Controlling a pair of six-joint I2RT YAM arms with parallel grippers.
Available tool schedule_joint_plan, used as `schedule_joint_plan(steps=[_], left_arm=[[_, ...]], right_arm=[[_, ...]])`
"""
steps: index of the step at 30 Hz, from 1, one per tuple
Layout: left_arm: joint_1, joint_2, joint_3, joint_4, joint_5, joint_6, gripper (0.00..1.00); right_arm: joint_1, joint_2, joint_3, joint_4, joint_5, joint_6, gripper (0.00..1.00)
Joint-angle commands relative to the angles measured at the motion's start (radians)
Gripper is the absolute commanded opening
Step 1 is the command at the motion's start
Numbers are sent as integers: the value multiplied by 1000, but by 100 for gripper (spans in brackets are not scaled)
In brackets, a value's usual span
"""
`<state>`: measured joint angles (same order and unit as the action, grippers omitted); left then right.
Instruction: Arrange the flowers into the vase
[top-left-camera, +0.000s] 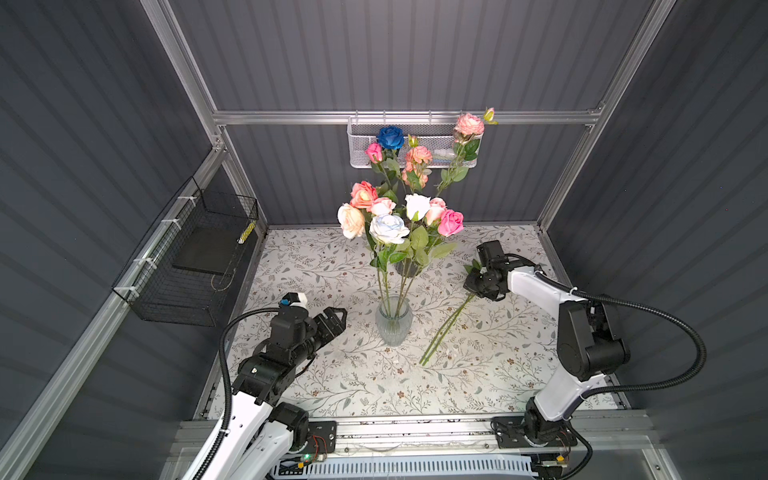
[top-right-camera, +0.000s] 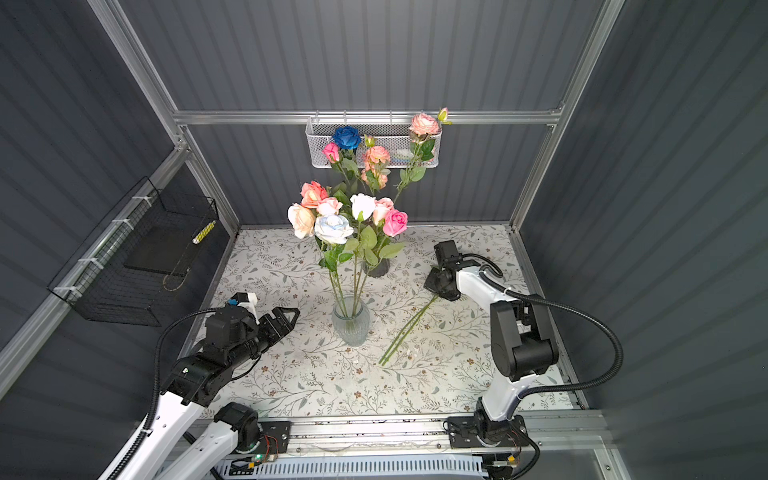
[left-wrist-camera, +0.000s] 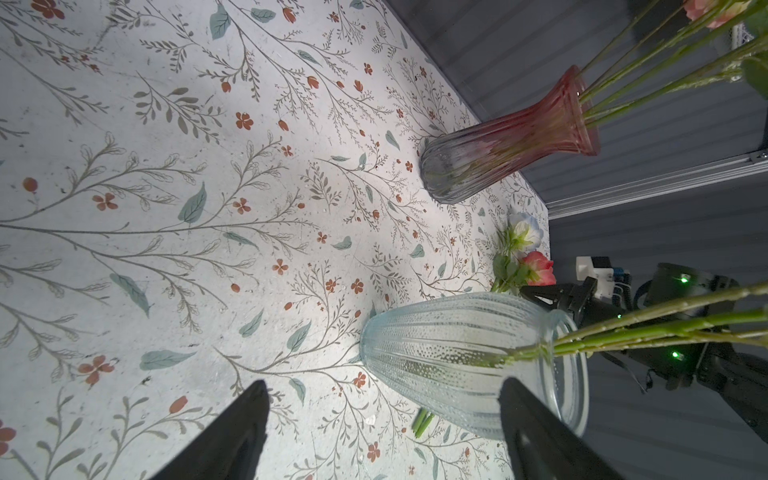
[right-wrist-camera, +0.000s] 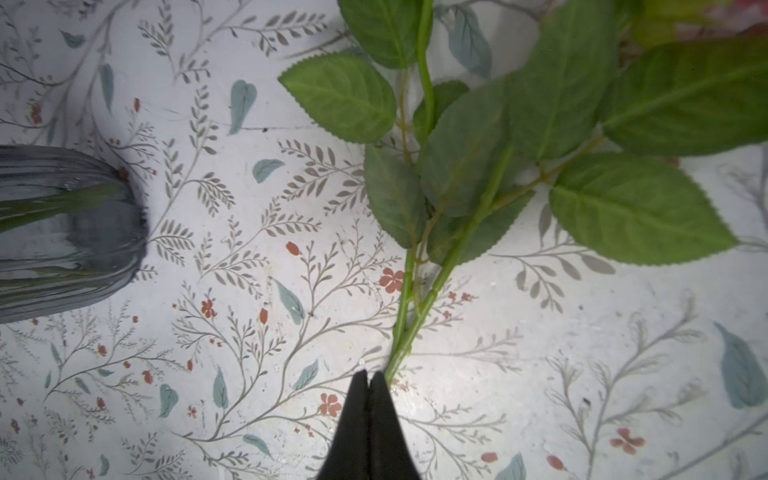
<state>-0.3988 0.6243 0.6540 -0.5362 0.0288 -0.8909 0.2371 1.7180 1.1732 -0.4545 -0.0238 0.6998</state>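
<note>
A clear ribbed glass vase (top-left-camera: 393, 322) (top-right-camera: 350, 322) (left-wrist-camera: 457, 357) stands mid-table with a few green stems in it; pink, peach, white and pale blue roses (top-left-camera: 388, 227) rise above it. Two flowers lie flat to its right, stems (top-left-camera: 446, 328) (top-right-camera: 407, 330) (right-wrist-camera: 419, 307) side by side, leaves (right-wrist-camera: 469, 145) spread; their heads (left-wrist-camera: 536, 266) show in the left wrist view. My right gripper (top-left-camera: 473, 286) (top-right-camera: 432, 286) (right-wrist-camera: 369, 374) is down at those stems, fingers pressed together, the stems passing beside one fingertip. My left gripper (top-left-camera: 336, 320) (top-right-camera: 286, 318) (left-wrist-camera: 384, 385) hangs open left of the vase, empty.
A second vase with a pink rim (left-wrist-camera: 511, 137) (top-left-camera: 406, 268) stands behind the clear one and holds more roses, among them a blue one (top-left-camera: 390, 137). A white mesh basket (top-left-camera: 361, 145) hangs on the back wall, a black wire basket (top-left-camera: 187, 270) on the left wall.
</note>
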Motion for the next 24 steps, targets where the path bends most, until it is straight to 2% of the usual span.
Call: schedule_joint_plan(steps=[1, 2, 3, 12, 16, 21, 24], left_arm=[[-2, 4, 26, 13, 22, 21, 88], [-3, 7, 26, 14, 26, 23, 88], [-3, 11, 25, 15, 29, 23, 88], [-2, -1, 26, 2, 30, 19, 88], [-3, -3, 26, -8, 23, 20, 88], [-2, 3, 27, -2, 24, 19, 88], [-2, 11, 30, -1, 23, 21, 88]], right_arm=[[1, 3, -13, -21, 12, -8, 21], [1, 17, -10, -30, 17, -9, 28], [-2, 34, -10, -33, 15, -9, 30], [-15, 135, 21, -31, 23, -13, 32], [-23, 152, 12, -22, 28, -6, 29], [-35, 156, 4, -5, 27, -3, 16], [-39, 149, 6, 3, 15, -2, 11]])
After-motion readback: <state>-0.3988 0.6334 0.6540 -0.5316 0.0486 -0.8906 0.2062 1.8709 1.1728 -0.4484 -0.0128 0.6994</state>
